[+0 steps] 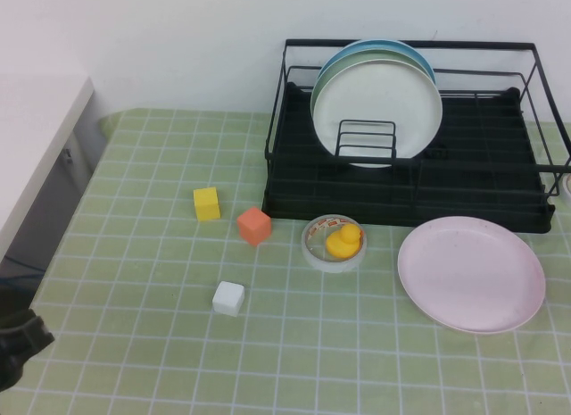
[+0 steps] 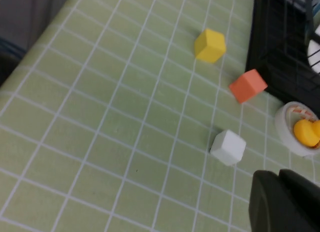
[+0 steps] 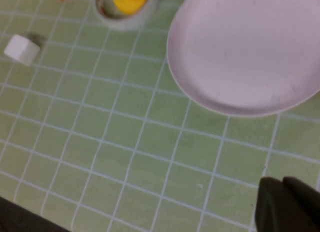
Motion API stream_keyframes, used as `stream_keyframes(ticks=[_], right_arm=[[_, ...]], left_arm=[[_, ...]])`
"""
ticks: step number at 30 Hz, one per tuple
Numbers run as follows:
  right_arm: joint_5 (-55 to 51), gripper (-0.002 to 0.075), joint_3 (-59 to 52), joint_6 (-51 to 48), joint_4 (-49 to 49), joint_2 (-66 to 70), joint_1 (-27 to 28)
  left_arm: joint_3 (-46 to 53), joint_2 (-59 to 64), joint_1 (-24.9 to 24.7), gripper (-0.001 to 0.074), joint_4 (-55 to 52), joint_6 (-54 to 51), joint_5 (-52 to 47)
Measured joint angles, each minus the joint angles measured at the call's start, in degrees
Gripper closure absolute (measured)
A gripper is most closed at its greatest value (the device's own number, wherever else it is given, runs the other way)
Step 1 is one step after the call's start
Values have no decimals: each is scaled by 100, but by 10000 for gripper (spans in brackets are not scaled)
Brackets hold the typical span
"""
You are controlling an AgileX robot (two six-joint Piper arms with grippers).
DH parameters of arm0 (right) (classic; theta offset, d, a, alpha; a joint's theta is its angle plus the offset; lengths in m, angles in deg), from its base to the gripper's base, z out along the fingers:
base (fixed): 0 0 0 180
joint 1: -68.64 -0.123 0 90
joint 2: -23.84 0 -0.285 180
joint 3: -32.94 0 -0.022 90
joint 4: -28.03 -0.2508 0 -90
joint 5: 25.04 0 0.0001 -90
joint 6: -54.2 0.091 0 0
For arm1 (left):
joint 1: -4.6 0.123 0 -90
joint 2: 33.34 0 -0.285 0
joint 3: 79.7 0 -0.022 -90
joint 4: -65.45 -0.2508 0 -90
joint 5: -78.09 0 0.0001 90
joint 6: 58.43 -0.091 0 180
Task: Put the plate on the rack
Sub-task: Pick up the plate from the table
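You've got the desk (image 1: 134,361) under a green checked cloth. The rack (image 1: 294,178) sits at 1 o'clock from desk centre, against the wall. A cream-white plate (image 1: 375,98) stands upright in its dividers, with a light blue plate (image 1: 419,60) upright just behind it.

The plate (image 1: 471,272) lies flat on the desk at 4 o'clock, just in front of the rack's front right edge, apart from the rack and from both arms.

A small round dish (image 1: 318,251) holding a yellow duck (image 1: 343,241) sits near the plate at its 9 o'clock, just in front of the rack.

Orange cube (image 1: 254,226), yellow cube (image 1: 206,203) and white cube (image 1: 228,298) are spread out on the desk's left half.

Left gripper (image 2: 287,202) hovers over the desk near the white cube; its fingers are shut on nothing. Right gripper (image 3: 290,204) hovers over bare cloth close to the plate's near edge; shut on nothing too.
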Motion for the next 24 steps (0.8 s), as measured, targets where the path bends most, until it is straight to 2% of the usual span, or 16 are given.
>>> stream_keyframes(ticks=[7, 15, 19, 24], right_arm=[[468, 726, 320, -372, -313, 1820, 0], [700, 714, 1386, -193, -274, 3415, 0], [502, 606, 2021, 238, 97, 4077, 0], [437, 376, 2698, 766, 386, 4802, 0]], left_arm=[[0, 417, 0, 736, 120, 45, -171], [0, 485, 0, 736, 325, 45, -456], [0, 485, 0, 736, 336, -107, -492], [0, 485, 0, 736, 363, -301, -450]])
